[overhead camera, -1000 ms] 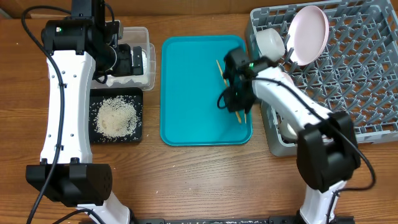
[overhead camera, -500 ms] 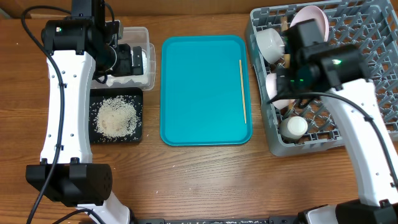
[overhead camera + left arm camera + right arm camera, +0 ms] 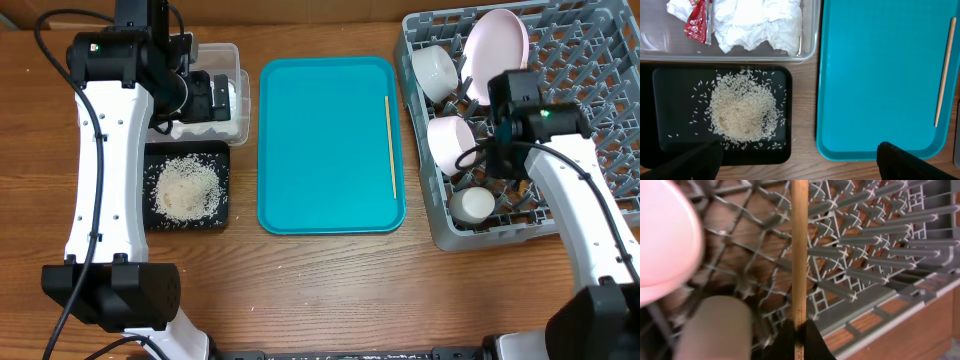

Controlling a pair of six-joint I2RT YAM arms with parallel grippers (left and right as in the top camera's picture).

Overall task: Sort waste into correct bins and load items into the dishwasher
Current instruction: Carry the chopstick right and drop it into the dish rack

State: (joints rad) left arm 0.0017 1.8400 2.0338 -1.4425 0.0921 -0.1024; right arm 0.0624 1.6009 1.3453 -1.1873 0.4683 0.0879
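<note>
My right gripper (image 3: pixel 800 332) is shut on a pale wooden chopstick (image 3: pixel 800 245) and hangs over the grey dishwasher rack (image 3: pixel 590 150), beside the upright plate (image 3: pixel 497 55). Two white bowls (image 3: pixel 436 70) (image 3: pixel 450 143) and a small cup (image 3: pixel 472 205) sit in the rack's left side. A second chopstick (image 3: pixel 390 145) lies along the teal tray's right edge. My left gripper (image 3: pixel 802 162) is open above the clear tub (image 3: pixel 232 125), which holds crumpled napkins (image 3: pixel 760 22) and a red wrapper (image 3: pixel 697 22). Rice (image 3: pixel 742 110) is heaped in the black tray (image 3: pixel 660 100).
The teal tray (image 3: pixel 330 145) lies between the bins and the rack, bare apart from the one chopstick. The rack's upright pegs (image 3: pixel 865 245) stand close around the held chopstick. Bare wooden table runs along the front.
My right arm has lifted one chopstick off the teal tray and carried it right, over the rack. The other chopstick stays on the tray. The left arm has not moved.
</note>
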